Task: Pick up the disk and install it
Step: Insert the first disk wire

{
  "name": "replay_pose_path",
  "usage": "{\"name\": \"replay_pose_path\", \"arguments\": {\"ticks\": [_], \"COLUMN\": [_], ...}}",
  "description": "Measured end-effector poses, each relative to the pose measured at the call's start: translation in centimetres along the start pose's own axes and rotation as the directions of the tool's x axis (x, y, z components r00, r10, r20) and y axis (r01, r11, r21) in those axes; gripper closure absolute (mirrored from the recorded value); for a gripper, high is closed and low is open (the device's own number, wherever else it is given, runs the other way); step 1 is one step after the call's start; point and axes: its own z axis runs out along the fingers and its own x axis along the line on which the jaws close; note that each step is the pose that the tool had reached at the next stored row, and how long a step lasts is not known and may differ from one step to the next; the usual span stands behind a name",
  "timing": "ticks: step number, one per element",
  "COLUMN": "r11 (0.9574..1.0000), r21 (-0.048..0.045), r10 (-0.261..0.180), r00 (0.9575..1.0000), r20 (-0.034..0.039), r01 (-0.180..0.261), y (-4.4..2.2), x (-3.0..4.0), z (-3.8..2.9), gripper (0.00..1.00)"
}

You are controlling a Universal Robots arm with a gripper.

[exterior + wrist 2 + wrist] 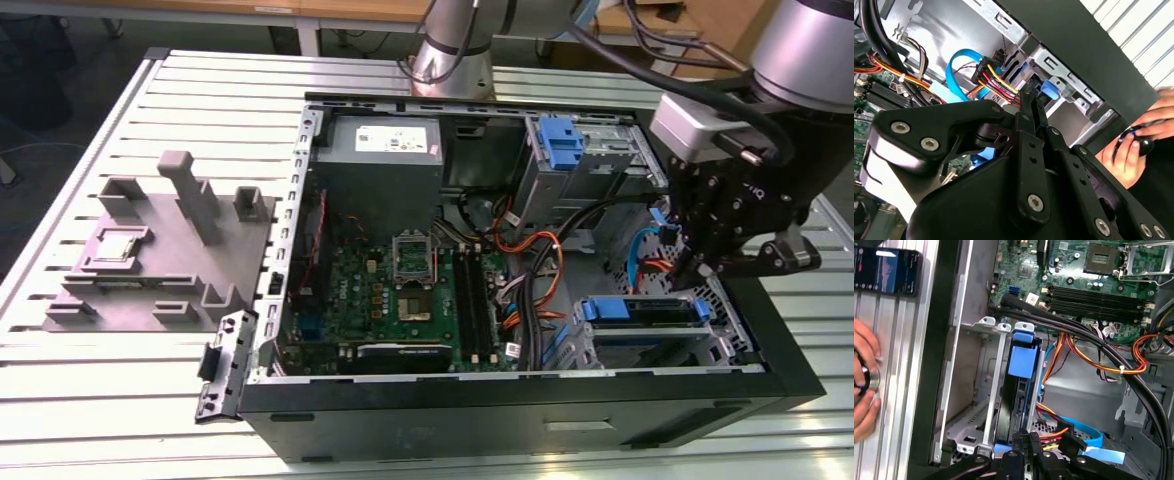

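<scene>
The disk (641,311), with its bright blue side rails, sits in the metal drive bay at the front corner of the open computer case (534,400), on the exterior view's right. In the first wrist view the disk (1022,361) stands edge-on between the bay's metal rails. My gripper (697,268) hangs inside the case just above the bay. In the second wrist view its two black fingers (1030,130) lie nearly together, and the gripper (1029,98) ends close to the disk's blue end tab (1049,91). The gripper (1025,436) is nearly shut, most likely with something between its fingers.
Orange, red and blue cables (534,270) cross the case beside the bay. A tall blue bracket (561,140) stands at the back. A grey fixture (160,250) lies on the slatted table. A person's hand (1136,142) rests outside the case wall, near a phone (886,270).
</scene>
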Motion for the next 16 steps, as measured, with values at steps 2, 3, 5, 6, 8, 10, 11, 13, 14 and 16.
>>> {"name": "replay_pose_path", "arguments": {"ticks": [2,3,5,6,8,10,11,13,14,16], "r11": [0.9996,0.9989,0.9972,0.9962,0.9949,0.9946,0.9945,0.9941,0.994,0.9937], "r21": [-0.0036,-0.0059,-0.0111,-0.0142,-0.0203,-0.0249,-0.0271,-0.0308,-0.0319,-0.0344], "r10": [0.029,0.046,0.074,0.085,0.099,0.101,0.102,0.104,0.105,0.107], "r00": [0.9996,0.9989,0.9972,0.9963,0.9951,0.9949,0.9948,0.9945,0.9943,0.9939], "r20": [-0.002,-0.0031,-0.0048,-0.0052,-0.0058,-0.0027,0.0016,0.0113,0.0157,0.0255], "r01": [-0.029,-0.046,-0.074,-0.085,-0.099,-0.101,-0.102,-0.104,-0.105,-0.107], "y": [0.03,0.03,0.04,0.04,0.04,0.05,0.06,0.07,0.08,0.11], "x": [-0.02,-0.02,-0.02,-0.02,-0.02,0.05,0.07,0.15,0.23,0.4], "z": [0.04,0.05,0.09,0.12,0.13,0.17,0.17,0.19,0.21,0.24], "gripper": [0.84,0.84,0.84,0.84,0.84,0.84,0.84,0.84,0.84,0.84]}}
